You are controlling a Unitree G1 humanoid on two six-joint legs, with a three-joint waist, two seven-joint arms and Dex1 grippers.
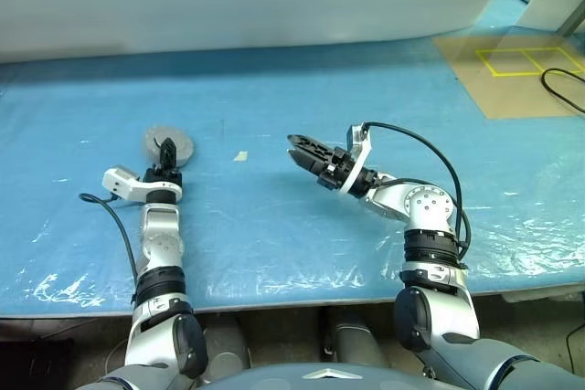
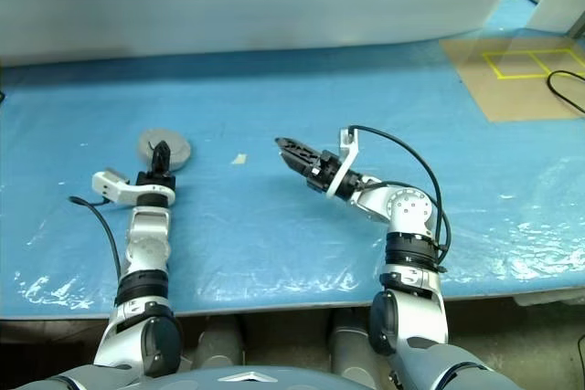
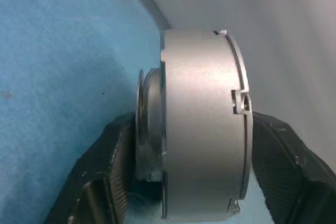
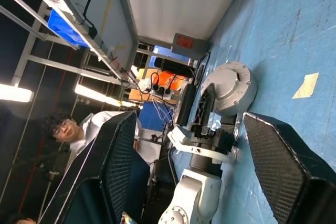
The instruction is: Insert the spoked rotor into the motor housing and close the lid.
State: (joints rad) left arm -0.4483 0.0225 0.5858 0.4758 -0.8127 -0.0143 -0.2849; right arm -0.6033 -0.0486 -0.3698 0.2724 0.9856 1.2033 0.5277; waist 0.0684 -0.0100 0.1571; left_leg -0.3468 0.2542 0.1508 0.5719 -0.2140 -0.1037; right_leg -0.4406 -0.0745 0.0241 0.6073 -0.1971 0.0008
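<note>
1. Left gripper (image 1: 167, 150) reaches forward over the blue table cover (image 1: 274, 226) on the robot's left, its two black fingers (image 3: 107, 174) standing either side of the assembled round silver unit, the motor housing (image 3: 202, 124) with the lid (image 1: 168, 144) on it.
2. From the left wrist view the fingers bracket the housing's silver wall closely; whether the pads press on it or stand just off it is hard to tell, so the grasp may be slack.
3. On the head views the unit is held above the blue cover, its plain pale grey face upward, just ahead of the left wrist.
4. Right gripper (image 1: 302, 148) hovers above the cover near the middle, pointing toward the robot's left, its jaws spread apart with nothing between them.
5. A small pale scrap (image 1: 239, 156) lies on the cover between the two grippers.
6. A person (image 4: 68, 129) shows in the background of the right wrist view, beyond the table.
</note>
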